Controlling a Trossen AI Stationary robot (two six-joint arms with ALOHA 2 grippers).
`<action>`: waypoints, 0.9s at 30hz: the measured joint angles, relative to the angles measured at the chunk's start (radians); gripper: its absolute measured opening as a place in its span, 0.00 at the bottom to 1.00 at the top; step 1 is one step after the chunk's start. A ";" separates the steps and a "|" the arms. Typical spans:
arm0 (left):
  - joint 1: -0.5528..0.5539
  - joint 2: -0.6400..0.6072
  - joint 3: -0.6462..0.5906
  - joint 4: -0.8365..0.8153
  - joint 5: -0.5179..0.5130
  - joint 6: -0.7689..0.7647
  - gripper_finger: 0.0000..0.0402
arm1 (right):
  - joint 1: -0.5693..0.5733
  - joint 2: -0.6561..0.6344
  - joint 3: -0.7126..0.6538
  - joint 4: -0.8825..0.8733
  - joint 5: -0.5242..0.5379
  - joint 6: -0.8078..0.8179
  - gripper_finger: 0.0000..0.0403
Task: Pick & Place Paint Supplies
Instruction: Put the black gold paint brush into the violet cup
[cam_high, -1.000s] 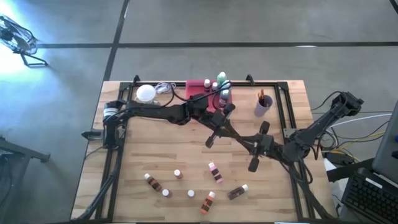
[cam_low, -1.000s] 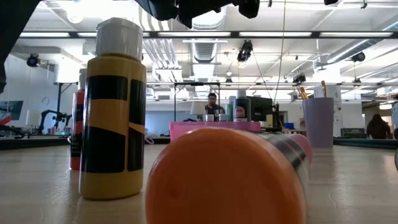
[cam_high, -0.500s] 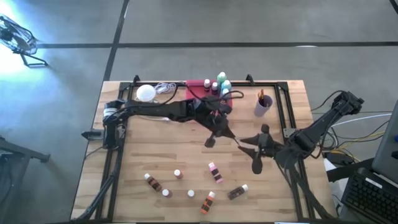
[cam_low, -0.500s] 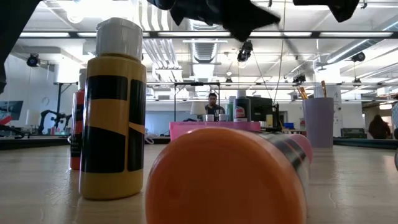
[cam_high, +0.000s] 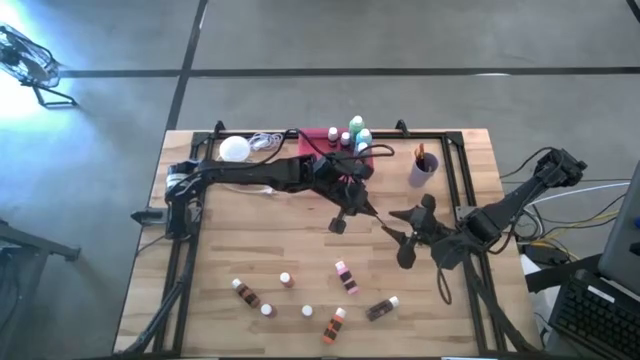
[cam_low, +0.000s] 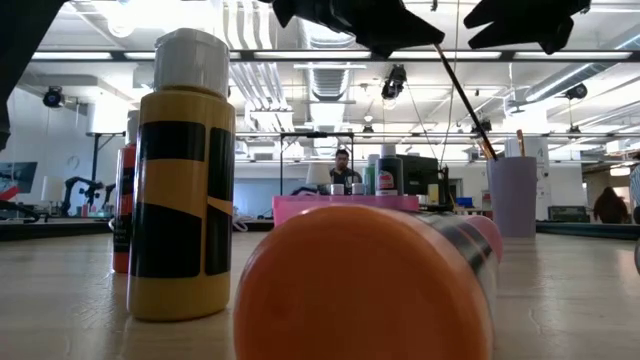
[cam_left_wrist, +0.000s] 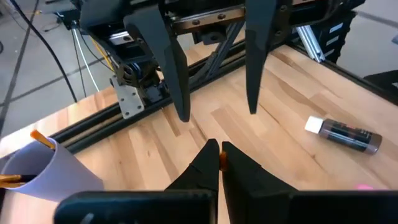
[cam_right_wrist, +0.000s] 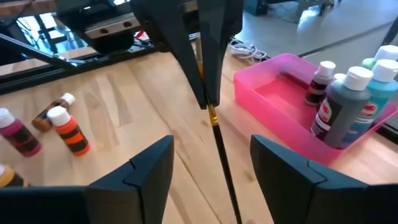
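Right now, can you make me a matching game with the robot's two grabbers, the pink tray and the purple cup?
Things:
1. left gripper
2. right gripper
3. pink tray
4. purple cup

States:
A. holds brushes, near the table's right rail
B. open, nothing between its fingers
C. pinched shut on a thin paintbrush
D. holds several upright white-capped bottles

Pairs: 1-C, 2-B, 3-D, 4-A
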 joint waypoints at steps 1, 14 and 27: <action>0.000 0.000 0.000 0.000 -0.004 0.001 0.02 | -0.004 0.000 0.000 0.000 0.000 0.000 0.52; -0.002 0.000 0.000 -0.005 -0.035 0.001 0.01 | -0.086 0.095 -0.001 0.045 -0.004 -0.014 0.50; -0.002 0.000 0.000 -0.010 -0.035 -0.001 0.01 | -0.125 0.142 0.000 0.155 -0.004 -0.101 0.36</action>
